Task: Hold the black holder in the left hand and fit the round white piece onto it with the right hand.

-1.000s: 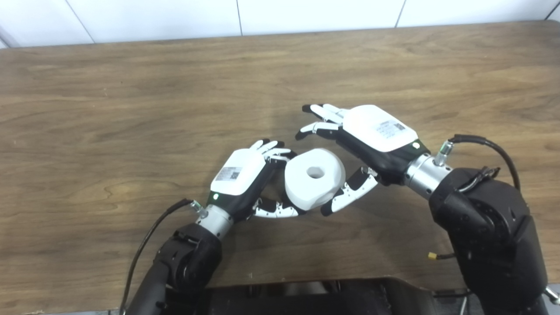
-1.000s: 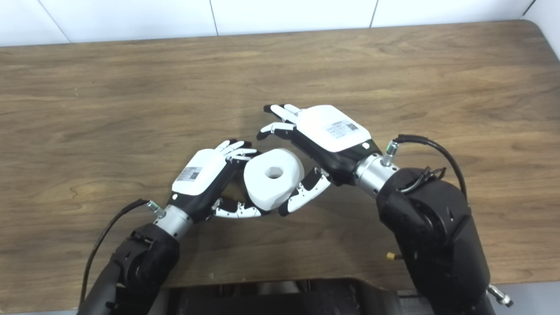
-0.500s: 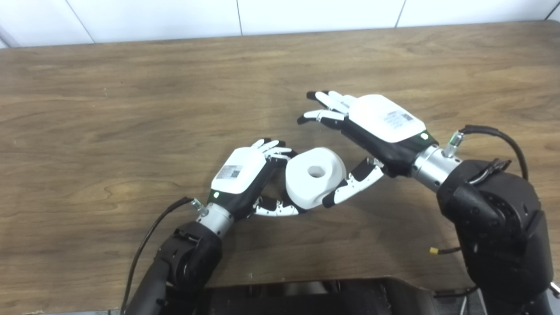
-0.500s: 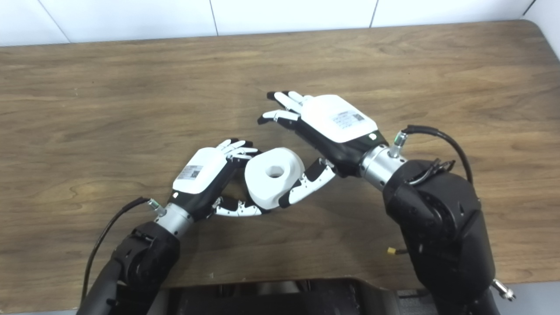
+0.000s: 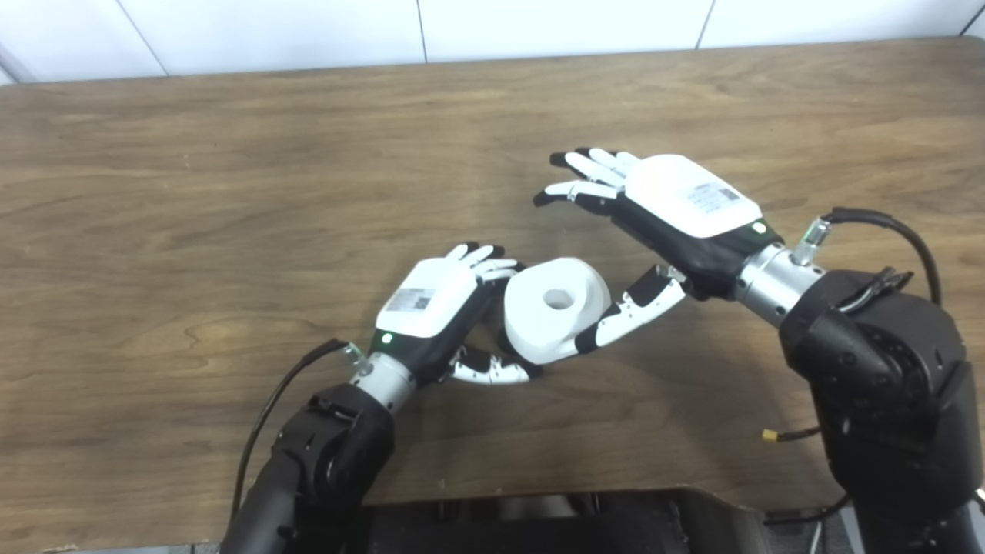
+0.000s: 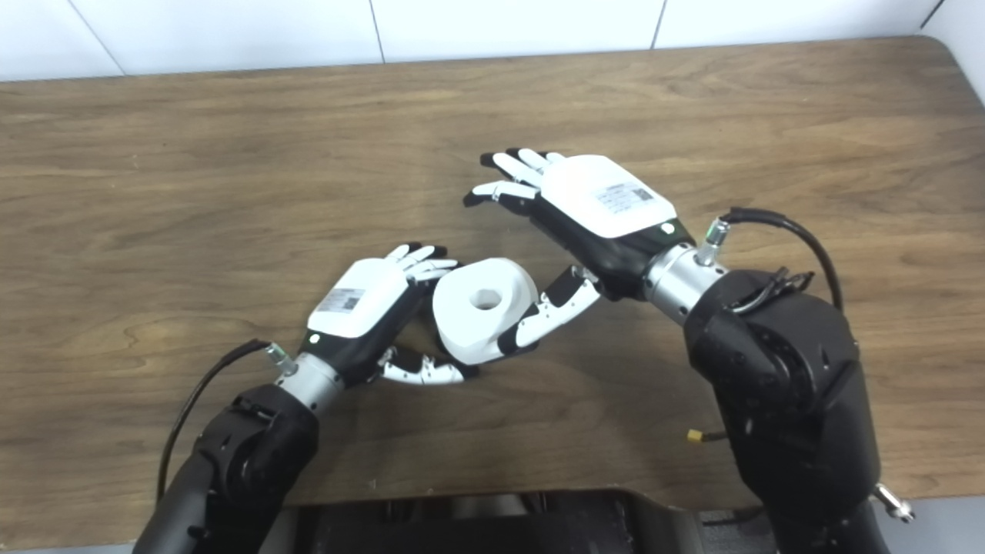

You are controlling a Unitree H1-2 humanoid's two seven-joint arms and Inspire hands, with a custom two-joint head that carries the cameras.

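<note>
Judging by the scene, the round white piece (image 5: pixel 555 309) was gripped by the left hand (image 5: pixel 435 312); the right hand (image 5: pixel 677 211) was spread wide, holding nothing; the black holder was hidden, so seating could not be confirmed

On the table (image 5: pixel 231 192), the round piece (image 5: pixel 555 309) sits between the left robot hand (image 5: pixel 435 315) and right robot hand (image 5: pixel 677 215).

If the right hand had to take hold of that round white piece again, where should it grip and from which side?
Probably by the curved outer wall of the round white piece, coming from its right, open side, since the left hand already crowds the left. The face with the hole tilts up, so fingers over the far rim and thumb on the near rim should span it. The right hand is open just beside it.
</note>
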